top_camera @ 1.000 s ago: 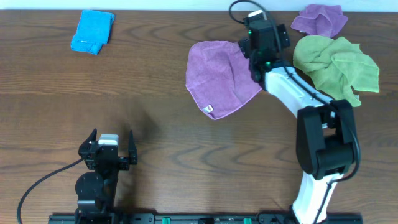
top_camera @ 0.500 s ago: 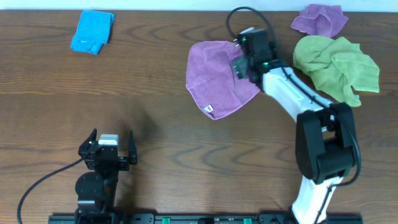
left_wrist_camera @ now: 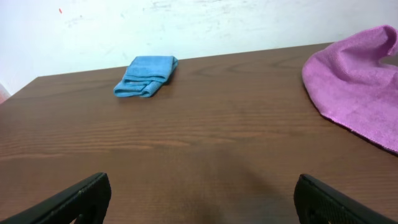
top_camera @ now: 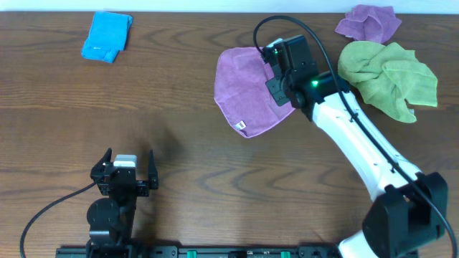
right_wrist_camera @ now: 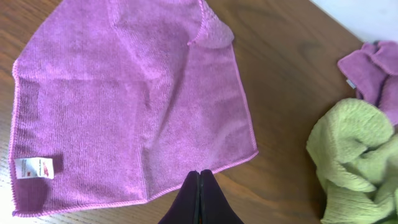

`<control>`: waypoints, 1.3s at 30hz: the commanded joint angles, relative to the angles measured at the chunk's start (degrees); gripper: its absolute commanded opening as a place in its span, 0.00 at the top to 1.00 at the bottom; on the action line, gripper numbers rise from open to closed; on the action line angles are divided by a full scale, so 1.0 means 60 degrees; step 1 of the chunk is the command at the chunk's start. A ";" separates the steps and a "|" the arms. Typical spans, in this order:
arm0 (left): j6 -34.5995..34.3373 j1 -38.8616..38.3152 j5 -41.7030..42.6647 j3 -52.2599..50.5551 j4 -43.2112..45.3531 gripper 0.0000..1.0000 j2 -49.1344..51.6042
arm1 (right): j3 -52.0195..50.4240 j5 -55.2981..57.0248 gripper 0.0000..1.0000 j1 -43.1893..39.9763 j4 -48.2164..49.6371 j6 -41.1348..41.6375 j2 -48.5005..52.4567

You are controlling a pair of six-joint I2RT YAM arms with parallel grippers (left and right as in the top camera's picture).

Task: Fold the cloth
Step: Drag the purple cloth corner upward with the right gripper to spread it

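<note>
The cloth point(top_camera: 251, 86) is a purple square towel lying mostly flat at the table's back centre, with its white tag point(top_camera: 242, 126) at the near corner and its far corner turned over. My right gripper point(top_camera: 280, 97) is up in the air above the cloth's right-hand part. In the right wrist view its tips point(right_wrist_camera: 199, 173) are pressed together in the air above the cloth point(right_wrist_camera: 124, 106). The left gripper point(top_camera: 129, 152) rests open at the front left, far from the cloth point(left_wrist_camera: 354, 81), with bare wood between its fingers point(left_wrist_camera: 81, 199).
A lime-green towel point(top_camera: 387, 75) lies bunched just right of the cloth, with a second, crumpled purple cloth point(top_camera: 369, 23) behind it. A folded blue cloth point(top_camera: 106, 36) sits at the back left. The right arm stretches diagonally from the front right.
The right gripper moved from the cloth's far right corner leftward and nearer, high above its right part, and its jaws went from open to shut. The left arm stayed still.
</note>
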 commanded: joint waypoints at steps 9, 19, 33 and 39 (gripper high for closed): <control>-0.0146 0.0040 -0.0175 -0.0273 -0.0091 0.05 -0.0051 | -0.0033 -0.1180 0.99 -0.1129 0.1056 0.0528 0.2087; -0.0146 0.0040 -0.0175 -0.0273 -0.0091 0.05 -0.0051 | -0.0033 -0.1373 0.99 -0.1242 0.1763 0.0528 0.3421; -0.0146 0.0040 -0.0175 -0.0273 -0.0091 0.05 -0.0051 | -0.0033 -0.1016 0.99 -0.1443 -0.0892 0.1708 0.3971; -0.0142 0.0040 -0.0277 -0.0273 -0.0091 0.05 -0.0051 | -0.0033 -0.0018 0.99 -0.1443 -0.3457 0.3071 0.3971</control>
